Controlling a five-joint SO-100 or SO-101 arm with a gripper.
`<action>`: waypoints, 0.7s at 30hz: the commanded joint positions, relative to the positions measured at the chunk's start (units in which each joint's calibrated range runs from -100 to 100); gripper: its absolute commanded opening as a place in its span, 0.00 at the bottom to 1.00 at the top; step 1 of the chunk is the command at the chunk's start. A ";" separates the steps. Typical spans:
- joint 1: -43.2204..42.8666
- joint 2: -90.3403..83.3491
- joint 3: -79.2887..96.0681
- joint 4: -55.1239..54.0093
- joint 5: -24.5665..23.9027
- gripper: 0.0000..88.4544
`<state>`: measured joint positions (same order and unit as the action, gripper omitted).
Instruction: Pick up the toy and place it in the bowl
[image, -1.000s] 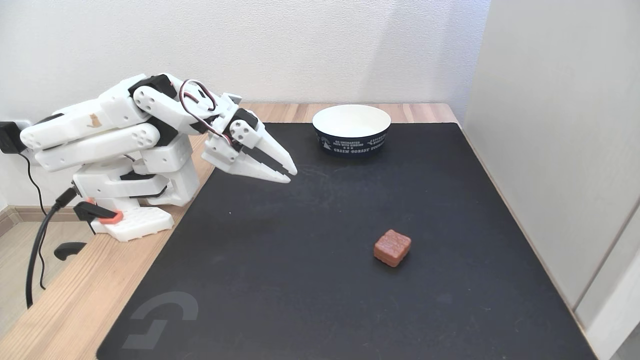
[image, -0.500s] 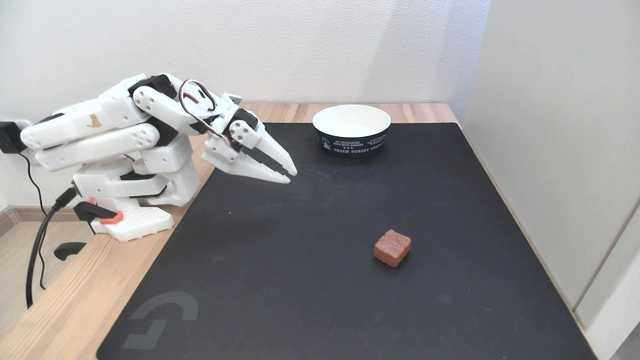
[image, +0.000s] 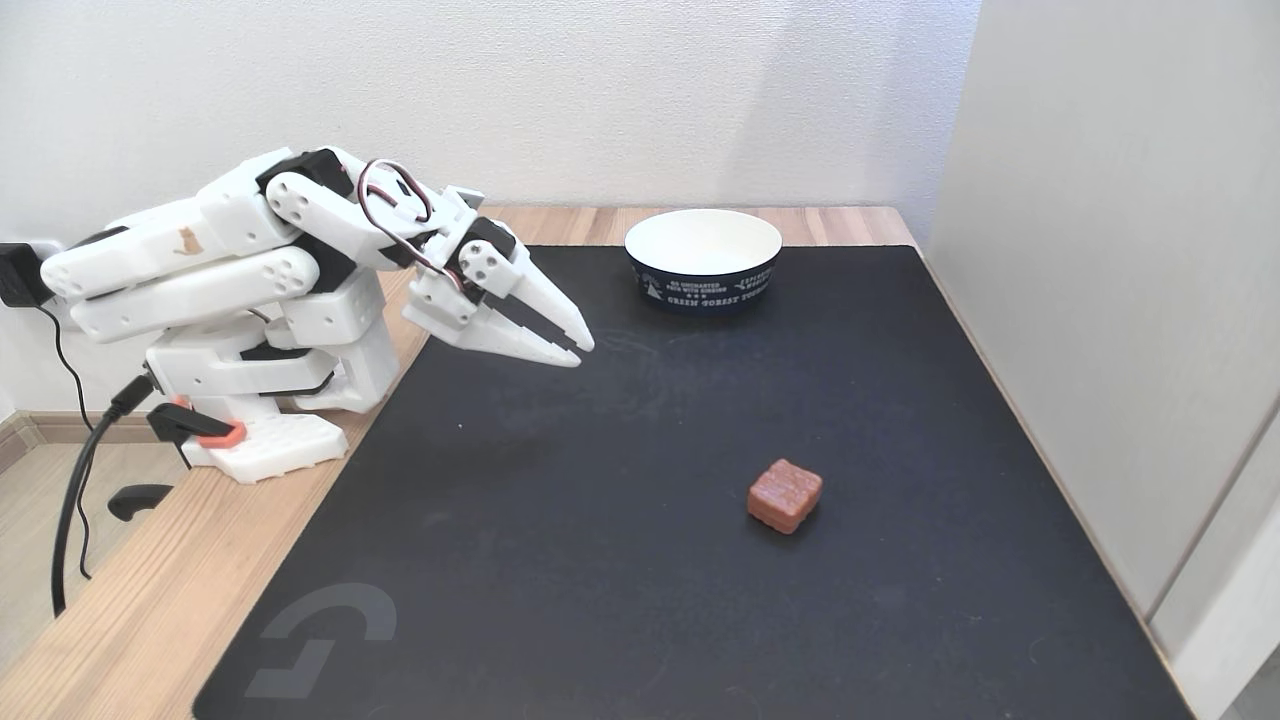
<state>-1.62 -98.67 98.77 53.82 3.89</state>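
- Gripper (image: 583, 352) at left of fixed view, above mat (image: 640, 600) — fingers nearly together, narrow gap, holding nothing.
- Toy (image: 785, 495) on mat, center-right, well apart from gripper.
- Bowl (image: 703, 275) at mat's far edge.

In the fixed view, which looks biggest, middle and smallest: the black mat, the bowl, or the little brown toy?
1. The black mat, by far the biggest.
2. The bowl, in the middle.
3. The toy, smallest, even though it sits nearer the camera than the bowl.
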 joint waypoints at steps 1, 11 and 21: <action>0.41 -0.58 0.69 -0.22 -0.02 0.03; 0.41 -0.58 0.69 -0.22 -0.23 0.03; -0.26 -0.67 0.51 0.29 -2.01 0.33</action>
<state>-1.62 -98.67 98.77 53.82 2.91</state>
